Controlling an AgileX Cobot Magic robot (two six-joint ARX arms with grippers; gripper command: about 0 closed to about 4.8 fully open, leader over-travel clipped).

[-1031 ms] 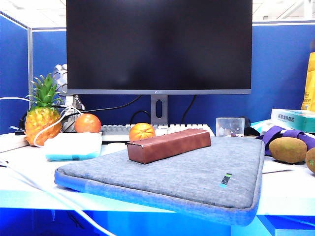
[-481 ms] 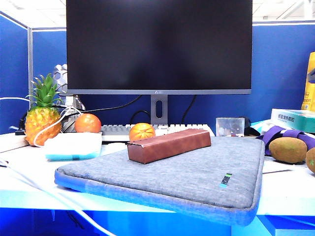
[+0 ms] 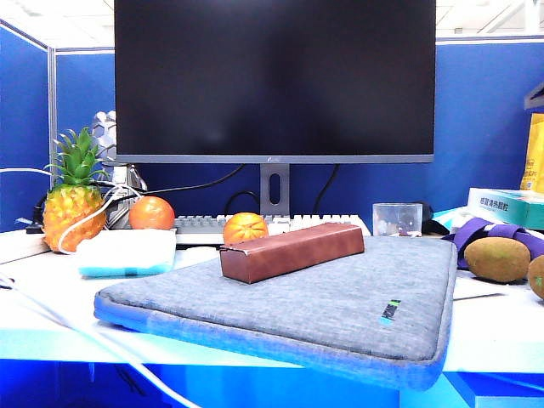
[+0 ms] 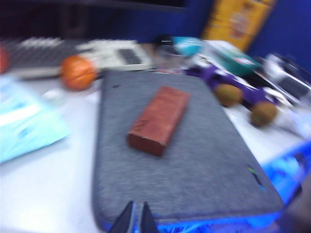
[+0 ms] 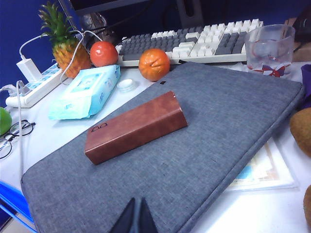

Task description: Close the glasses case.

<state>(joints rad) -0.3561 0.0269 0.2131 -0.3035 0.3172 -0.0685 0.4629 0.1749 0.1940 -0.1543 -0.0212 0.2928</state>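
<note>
Glasses case [image 3: 292,251] lying shut on grey sleeve [image 3: 340,297], unmoved over last second. You're hovering left hand [image 4: 133,224] and right hand [image 5: 133,217] clear of it, both pressed together. Task looking done; nothing left to close.

Saw a reddish-brown glasses case [image 3: 291,250] with a small black icon [image 5: 98,128], centre frame on a heathered grey sleeve [image 3: 340,297] bearing a teal-and-black tag [image 3: 390,311] at lower right. Noted behind it a black monitor [image 3: 274,76] against a deep blue partition [image 3: 484,119], a bright orange tangerine [image 3: 245,228], at left a yellow-orange pineapple [image 3: 74,208] with a green crown, and at right a fuzzy brown kiwi [image 3: 497,258]. Found the dark left gripper [image 4: 135,221] and the black right gripper [image 5: 135,216] over the sleeve's grey near edge.
</note>
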